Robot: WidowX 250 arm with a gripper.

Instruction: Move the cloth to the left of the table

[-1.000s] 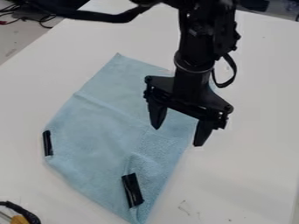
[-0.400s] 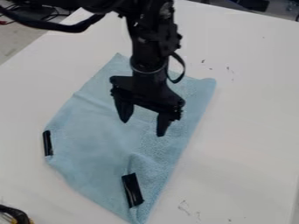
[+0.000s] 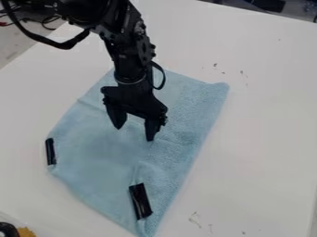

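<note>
- Saw a white table [image 3: 266, 139] stretching across most of the view, with its far edge slanting along the top right.
- Found the light blue cloth [image 3: 93, 152] spread flat on the table, from the middle of the view down to the bottom edge and over toward the left. Noticed creases across its upper left part, a slightly raised corner at its upper right and a fold near its lower corner.
- Made out the black robot arm [image 3: 127, 55], coming in from the upper left and hanging down over the upper part of the cloth.
- Traced a thick black cable [image 3: 68, 45] sagging from the arm at the upper left, and a thin black loop [image 3: 162, 78] beside the wrist.
- Glimpsed a strip of grey floor [image 3: 12, 44] past the table at the upper left, with dark cables [image 3: 46, 21] nearby.
- Saw the pincer [image 3: 134, 134] above the middle of the cloth, tilted a little, with its two fingers well apart and pointing down. Could not tell about contact between fingertips and fabric.
- Spotted two black strips on the cloth: one upright strip [image 3: 51, 151] at its left edge, and one tilted strip [image 3: 140, 201] near its lower corner, beside the fold.
- Caught a yellow-orange piece [image 3: 26, 232] at the lower left corner of the view, next to a rounded black piece [image 3: 7, 229].
- Noted small dark marks [image 3: 195, 220] on the table, right of the cloth's lower corner.
</note>
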